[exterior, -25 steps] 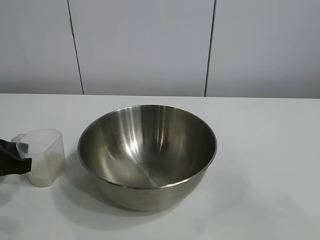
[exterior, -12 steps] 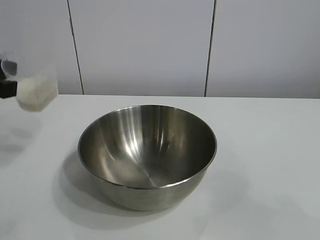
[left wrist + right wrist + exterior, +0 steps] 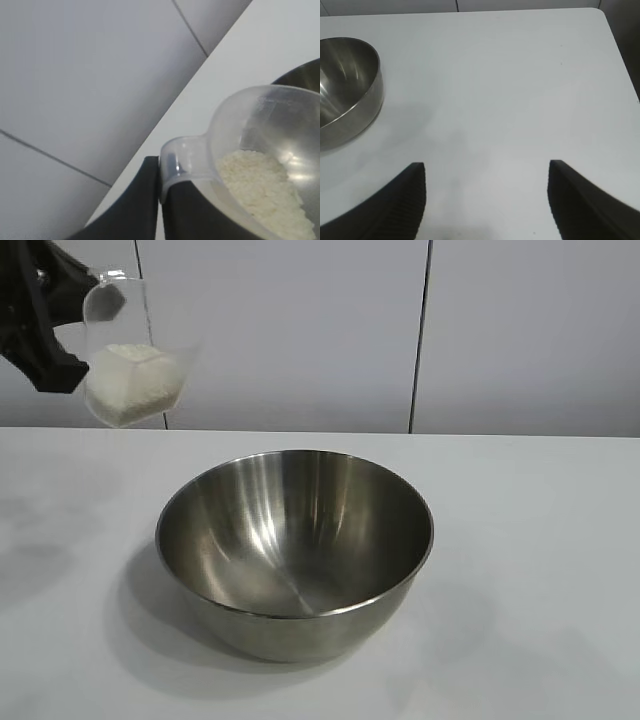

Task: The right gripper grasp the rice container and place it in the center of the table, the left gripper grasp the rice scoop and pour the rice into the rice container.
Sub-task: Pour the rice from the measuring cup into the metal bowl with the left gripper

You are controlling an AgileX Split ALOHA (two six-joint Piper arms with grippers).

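Note:
The steel rice container (image 3: 295,545) stands empty in the middle of the white table (image 3: 540,540). High above the table's left side, my left gripper (image 3: 75,335) is shut on the handle of the clear plastic rice scoop (image 3: 130,360), which hangs tilted left of the bowl's rim. White rice (image 3: 133,385) lies in its lower part. The left wrist view shows the left gripper (image 3: 160,175) pinching the scoop's (image 3: 260,150) tab, with rice (image 3: 265,190) inside. My right gripper (image 3: 486,170) is open over bare table, right of the bowl (image 3: 347,85).
White wall panels (image 3: 290,330) with dark seams stand behind the table. The table's far right edge (image 3: 615,45) shows in the right wrist view.
My left gripper lifted the scoop with its rice off the table at the left and carried it up and toward the bowl. The bowl and the right gripper have not moved.

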